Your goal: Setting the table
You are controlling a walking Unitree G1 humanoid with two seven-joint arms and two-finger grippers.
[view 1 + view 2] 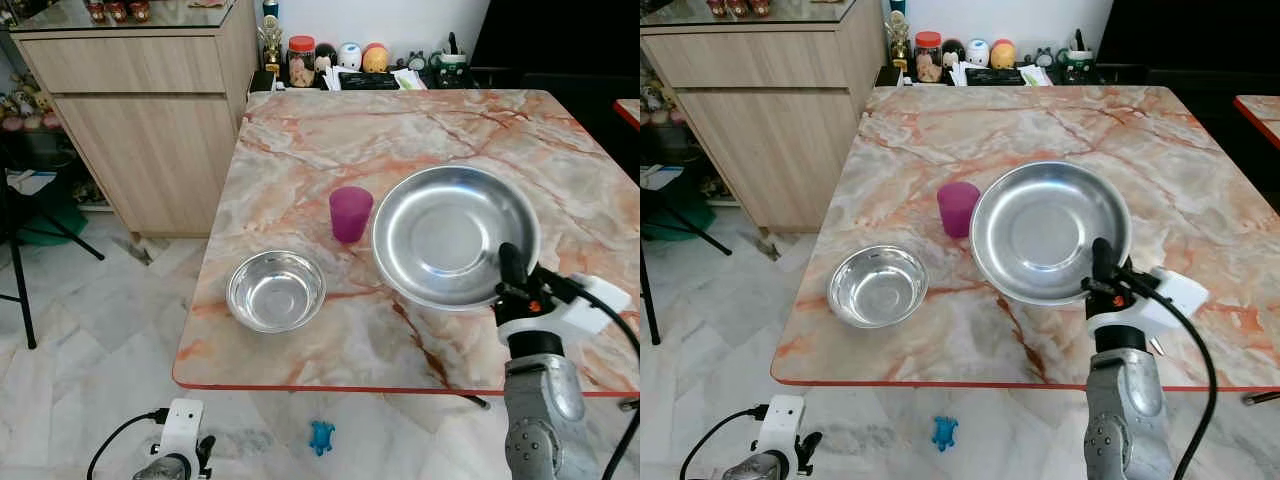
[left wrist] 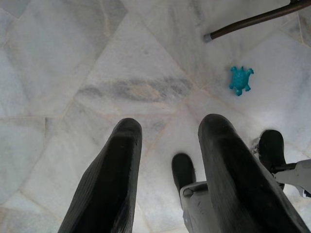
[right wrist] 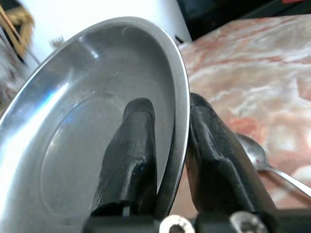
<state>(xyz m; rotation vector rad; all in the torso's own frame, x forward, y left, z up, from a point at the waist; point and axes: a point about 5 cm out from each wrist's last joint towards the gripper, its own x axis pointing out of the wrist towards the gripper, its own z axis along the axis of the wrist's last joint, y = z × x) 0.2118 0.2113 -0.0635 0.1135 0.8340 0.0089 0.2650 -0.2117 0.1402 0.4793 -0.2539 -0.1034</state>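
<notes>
While clamped shut, right tool [image 3: 170, 160] pinches plate [image 1: 455, 232] rim.

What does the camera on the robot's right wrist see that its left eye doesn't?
Right wrist view alone: a metal spoon lying on the table, and one black finger inside the plate's rim with the other outside.

Left eye view alone: a small steel bowl, a purple plastic cup and a blue toy turtle on the floor.

Both: the big round steel plate, the right gripper and the marble table.
</notes>
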